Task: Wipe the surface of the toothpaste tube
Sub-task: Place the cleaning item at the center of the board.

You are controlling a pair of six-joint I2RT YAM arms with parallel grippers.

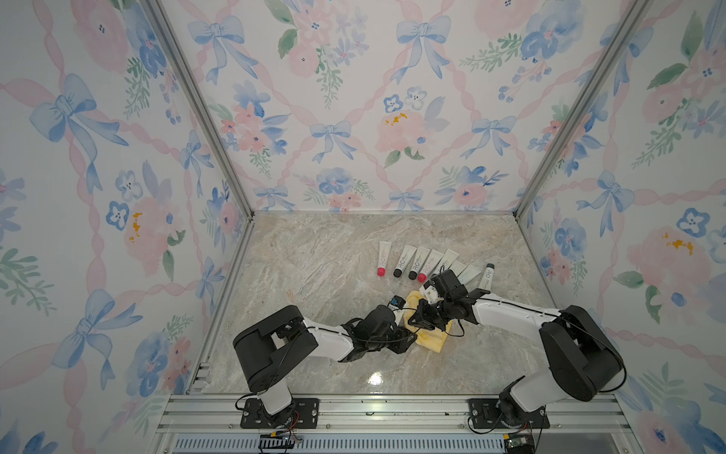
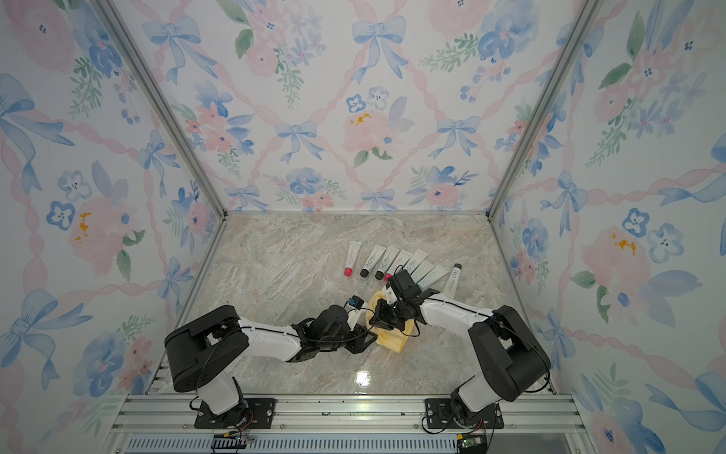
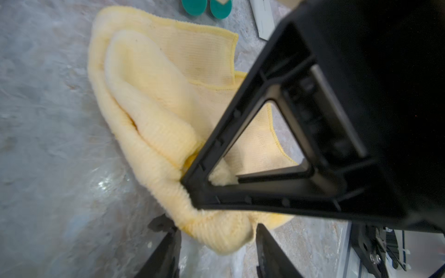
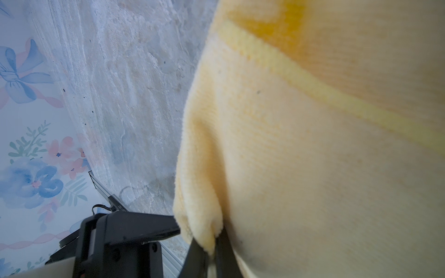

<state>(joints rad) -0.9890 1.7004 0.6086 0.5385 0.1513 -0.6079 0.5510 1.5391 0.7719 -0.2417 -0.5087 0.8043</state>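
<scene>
Several toothpaste tubes lie in a row on the marble at the back right, with one more tube set apart to their right. No gripper holds a tube. A yellow cloth hangs bunched in front of them. My right gripper is shut on an upper fold of it. My left gripper has its jaws half open around the cloth's lowest fold. Two teal tube caps show beyond the cloth.
The marble tabletop is walled by flowered panels on three sides, with metal rails along the front edge. Both arms meet over the cloth near the middle. The right gripper's black finger frame crowds the left wrist view.
</scene>
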